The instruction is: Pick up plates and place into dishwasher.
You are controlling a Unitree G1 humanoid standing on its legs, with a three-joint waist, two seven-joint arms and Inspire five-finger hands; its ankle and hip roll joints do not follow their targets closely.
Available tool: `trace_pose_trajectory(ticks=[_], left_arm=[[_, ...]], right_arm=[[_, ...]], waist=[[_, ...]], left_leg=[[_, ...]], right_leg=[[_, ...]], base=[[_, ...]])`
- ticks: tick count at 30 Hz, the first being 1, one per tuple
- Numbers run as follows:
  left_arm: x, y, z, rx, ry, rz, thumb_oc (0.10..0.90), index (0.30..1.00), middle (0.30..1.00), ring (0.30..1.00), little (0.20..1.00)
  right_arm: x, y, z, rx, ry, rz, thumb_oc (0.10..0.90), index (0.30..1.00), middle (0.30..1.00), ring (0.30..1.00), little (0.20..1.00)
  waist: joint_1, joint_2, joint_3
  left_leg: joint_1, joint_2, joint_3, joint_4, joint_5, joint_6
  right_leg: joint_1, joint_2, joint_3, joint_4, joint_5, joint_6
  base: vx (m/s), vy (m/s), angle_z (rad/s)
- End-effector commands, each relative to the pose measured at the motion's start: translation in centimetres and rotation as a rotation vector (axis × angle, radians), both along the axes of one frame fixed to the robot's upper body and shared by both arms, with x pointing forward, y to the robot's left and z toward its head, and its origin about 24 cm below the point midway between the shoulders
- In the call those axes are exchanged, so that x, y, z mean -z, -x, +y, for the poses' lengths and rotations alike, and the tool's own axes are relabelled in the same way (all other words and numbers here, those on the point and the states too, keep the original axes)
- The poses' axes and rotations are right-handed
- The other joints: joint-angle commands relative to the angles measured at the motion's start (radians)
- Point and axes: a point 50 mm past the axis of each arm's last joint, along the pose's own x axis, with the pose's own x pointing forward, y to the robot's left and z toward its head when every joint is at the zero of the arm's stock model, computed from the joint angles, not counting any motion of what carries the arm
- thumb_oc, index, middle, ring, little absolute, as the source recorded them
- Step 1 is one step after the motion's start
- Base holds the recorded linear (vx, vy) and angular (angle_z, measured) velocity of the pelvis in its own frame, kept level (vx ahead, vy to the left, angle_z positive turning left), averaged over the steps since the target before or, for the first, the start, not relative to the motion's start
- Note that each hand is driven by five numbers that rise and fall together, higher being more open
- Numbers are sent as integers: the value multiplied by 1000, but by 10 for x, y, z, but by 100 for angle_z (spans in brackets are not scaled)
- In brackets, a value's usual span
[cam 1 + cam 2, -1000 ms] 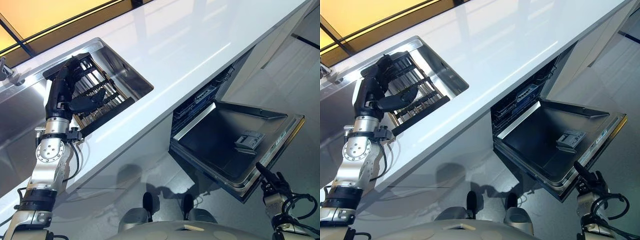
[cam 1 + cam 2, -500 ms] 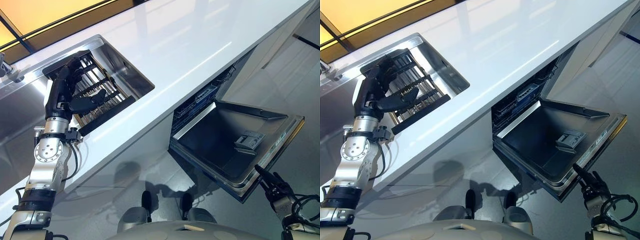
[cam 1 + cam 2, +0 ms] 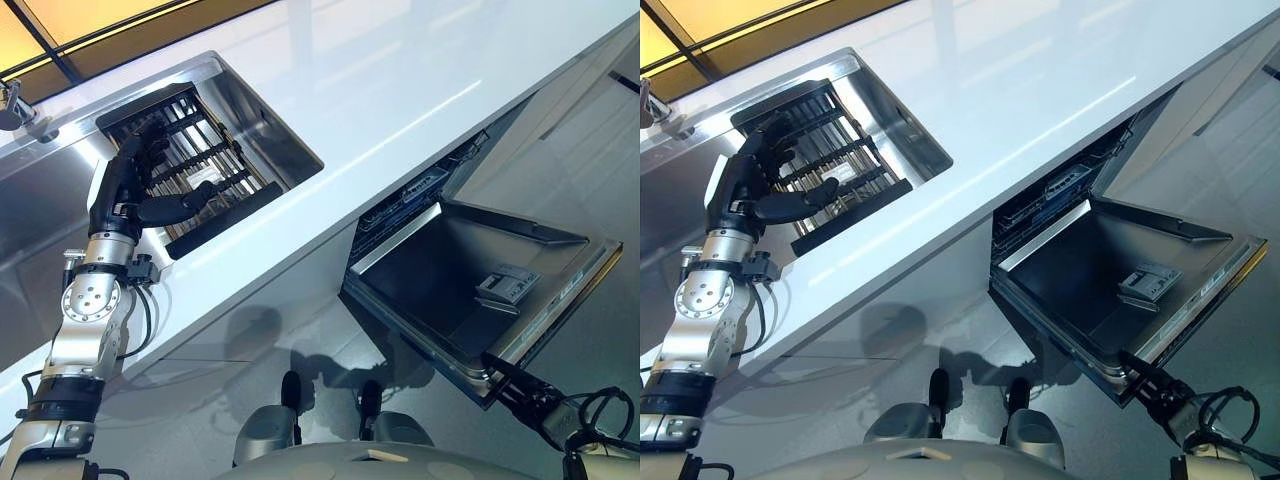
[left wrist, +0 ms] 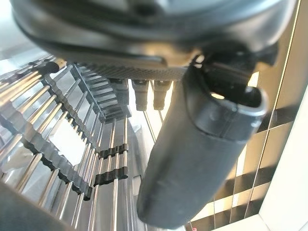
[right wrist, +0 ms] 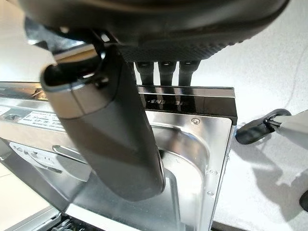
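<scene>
Left hand: left hand point(image 3: 140, 195) reaches into the sink rack point(image 3: 205, 165), fingers loosely extended, holding nothing.
Right hand: right hand point(image 3: 1150, 392) straight-fingered, at the near edge of the dishwasher door point(image 3: 480, 290).
Plates: none clearly visible.
Handling: likely stiff, slick, breakable; grip by the rim.
Views: left wrist view shows rack tines point(image 4: 57, 144) close up; head views show the bench point(image 3: 400, 70).

Bright overhead light — glare streaks the white countertop point(image 3: 380, 70) — soft shadows on the floor point(image 3: 240, 350).
</scene>
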Motion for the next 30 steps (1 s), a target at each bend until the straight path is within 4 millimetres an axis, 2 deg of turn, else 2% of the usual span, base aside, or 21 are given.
trace_pose_trajectory(ticks=[1, 5, 10, 16, 21, 23, 26, 30], left_arm=[[-69, 0, -5, 52, -44, -307, 800, 900, 900, 900, 900], [-68, 1, -6, 51, -44, -304, 800, 900, 900, 900, 900], [-66, 2, -4, 43, -44, -299, 800, 900, 900, 900, 900], [-61, 3, -1, 36, -40, -295, 800, 900, 900, 900, 900], [-63, 5, -4, 25, -43, -337, 800, 900, 900, 900, 900], [-73, 7, -4, 16, -50, -396, 800, 900, 900, 900, 900], [-84, 7, -5, 11, -61, -453, 800, 900, 900, 900, 900], [-109, 4, -9, -4, -70, -557, 800, 900, 900, 900, 900]], right_arm=[[-25, -26, -18, -83, 91, -45, 800, 900, 900, 900, 900], [-25, -30, -15, -135, 82, -109, 800, 900, 900, 900, 900], [-30, -42, -7, -171, 60, -271, 800, 900, 900, 900, 900], [-34, -54, 5, -129, -29, -476, 800, 900, 900, 900, 900], [-44, -73, 21, -166, -71, -638, 800, 900, 900, 900, 900], [-58, -91, 31, -194, -85, -745, 800, 900, 900, 900, 900], [-73, -106, 38, -218, -84, -830, 800, 900, 900, 900, 900], [-106, -136, 51, -285, -81, -981, 800, 900, 900, 900, 900]], waist=[[19, 34, -33], [17, 36, -30], [15, 37, -29], [7, 36, -27], [0, 44, 1], [-4, 50, 31], [-7, 53, 64], [-9, 53, 136]], left_leg=[[-13, -53, 2, 63, -121, 35], [-10, -52, 4, 61, -119, 35], [-9, -52, 6, 64, -122, 36], [-16, -56, 12, 92, -139, 40], [-42, -56, 19, 122, -145, 43], [-74, -56, 29, 141, -147, 45], [-115, -57, 39, 168, -152, 49], [-219, -64, 70, 269, -171, 61]], right_leg=[[-55, 72, -6, 164, -154, -24], [-53, 70, -5, 162, -151, -23], [-52, 69, -4, 159, -149, -20], [-53, 63, -1, 161, -151, -18], [-78, 53, 7, 182, -152, -17], [-110, 47, 12, 202, -156, -18], [-151, 40, 18, 228, -159, -20], [-253, 25, 13, 323, -166, -28]], base=[[0, 0, 0], [0, 0, 0], [0, 0, 0], [20, 11, -1], [1, 18, -3], [-124, 30, -5], [-164, 31, -4], [-193, 55, -4]])
